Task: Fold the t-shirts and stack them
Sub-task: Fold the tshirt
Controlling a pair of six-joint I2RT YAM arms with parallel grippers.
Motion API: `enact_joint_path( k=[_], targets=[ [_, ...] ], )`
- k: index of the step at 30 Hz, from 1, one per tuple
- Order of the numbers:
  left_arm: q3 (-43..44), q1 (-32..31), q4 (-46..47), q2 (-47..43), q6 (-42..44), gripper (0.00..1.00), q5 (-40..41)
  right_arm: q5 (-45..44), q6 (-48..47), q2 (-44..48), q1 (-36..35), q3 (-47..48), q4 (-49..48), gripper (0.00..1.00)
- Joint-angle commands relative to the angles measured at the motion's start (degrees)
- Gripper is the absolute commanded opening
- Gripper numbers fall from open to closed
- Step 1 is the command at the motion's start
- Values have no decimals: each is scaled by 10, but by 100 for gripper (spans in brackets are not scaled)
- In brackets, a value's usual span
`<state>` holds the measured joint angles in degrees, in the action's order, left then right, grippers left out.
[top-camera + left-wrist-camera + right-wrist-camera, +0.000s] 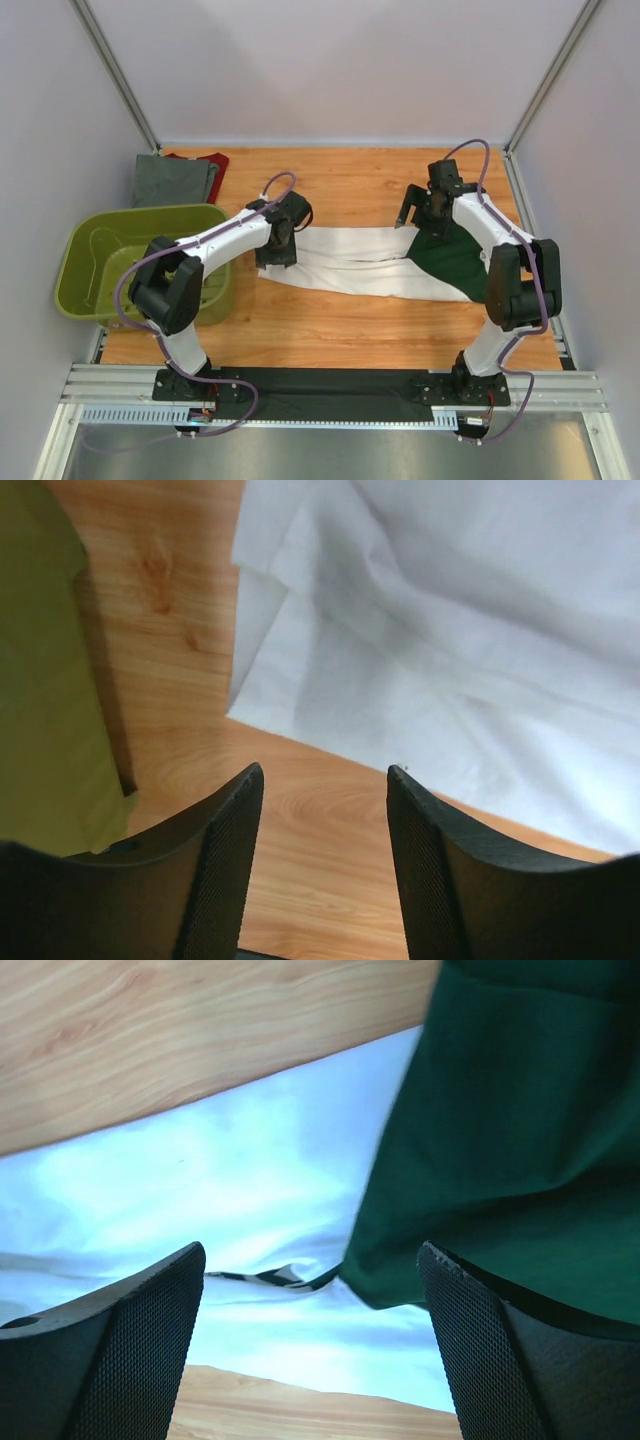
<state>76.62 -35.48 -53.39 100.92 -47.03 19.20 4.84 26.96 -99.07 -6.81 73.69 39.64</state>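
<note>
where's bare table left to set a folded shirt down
Two bare strips of table: the far one between the white t-shirt and the back wall, and the near one between it and the arm bases. The left side is crowded: basket, grey t-shirt, red t-shirt.

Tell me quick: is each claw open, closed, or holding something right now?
Left claw: open, holding nothing.
Right claw: open, holding nothing, above the white and dark green t-shirt.
</note>
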Motion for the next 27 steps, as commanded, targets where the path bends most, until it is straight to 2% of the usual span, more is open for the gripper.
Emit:
enact_joint_path(
  k=[1, 10, 14, 25, 27],
  targets=[
    [-52, 3, 110, -18, 108, 59, -37, 4, -13, 16, -27, 7, -16, 89],
    [-70, 6, 150, 9, 171, 57, 9, -12, -7, 46, -46, -28, -17, 88],
    [-58, 14, 142, 24, 168, 54, 29, -20, -8, 56, -47, -36, -17, 88],
    [-48, 29, 114, 48, 132, 53, 37, -25, -4, 41, -48, -34, -11, 87],
    [-54, 29, 111, 51, 125, 46, 36, -28, -3, 31, -49, -34, -7, 87]
  ],
)
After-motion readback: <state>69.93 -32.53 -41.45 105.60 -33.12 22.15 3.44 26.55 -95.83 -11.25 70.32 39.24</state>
